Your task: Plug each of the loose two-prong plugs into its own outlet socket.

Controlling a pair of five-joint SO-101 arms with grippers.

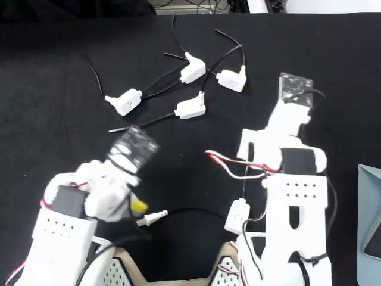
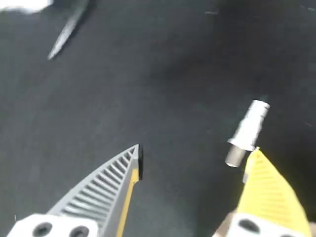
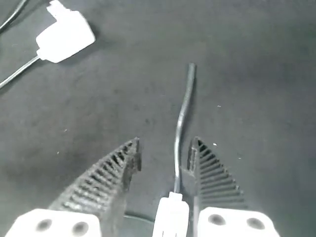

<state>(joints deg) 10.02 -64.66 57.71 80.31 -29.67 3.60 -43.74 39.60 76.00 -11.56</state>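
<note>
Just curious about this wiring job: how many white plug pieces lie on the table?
6. Four white pieces cluster at the far side; a pronged plug lies by the left gripper; another white piece sits beside the right arm. The arms may hide more.

Matt black cloth [image 1: 53, 107] with a fine nap covers the table. The outlet sockets [image 1: 192, 71] are smooth white plastic with a faint sheen. The plug [image 2: 247, 132] shows bright bare metal. The cable [image 3: 181, 113] has a matt black sheath. The left gripper [image 2: 196, 150] has ribbed plastic fingers [image 2: 106, 190], 1 grey and 1 yellow. The right gripper [image 3: 167, 142] has dark ribbed plastic ones.
</note>
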